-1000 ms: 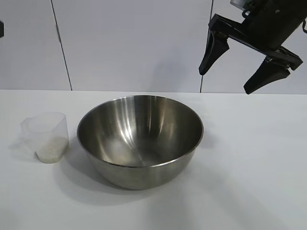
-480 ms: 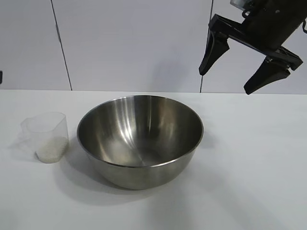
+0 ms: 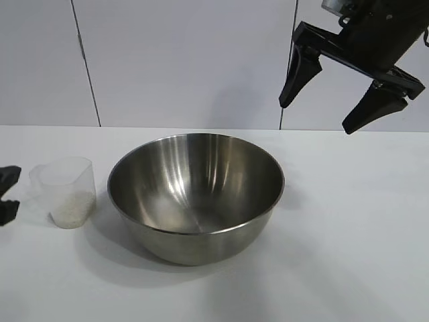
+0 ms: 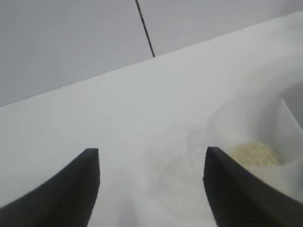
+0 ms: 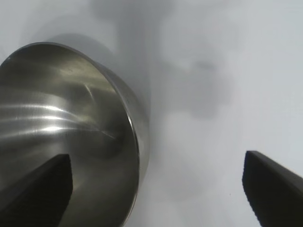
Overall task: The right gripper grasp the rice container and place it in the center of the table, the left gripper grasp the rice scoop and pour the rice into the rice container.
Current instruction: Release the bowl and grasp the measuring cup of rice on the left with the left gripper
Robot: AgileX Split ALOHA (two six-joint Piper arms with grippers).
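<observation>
Rice container (image 3: 196,194) stands near the middle of the table (image 3: 348,228), upright, and I see nothing inside it. From my station I see the rice scoop (image 3: 64,191) just beside it on the left side, also upright, not touching the bowl, with the rice (image 3: 72,207) lying in its bottom. My left gripper (image 3: 8,194) is low at the left edge of the exterior view, close to the scoop. In the left wrist view its fingers (image 4: 71,189) are spread apart and hold nothing, and the scoop (image 4: 258,142) is next to one finger. My right gripper (image 3: 348,90) hangs high above the table, behind and to the right of the bowl, with fingers wide apart and empty.
</observation>
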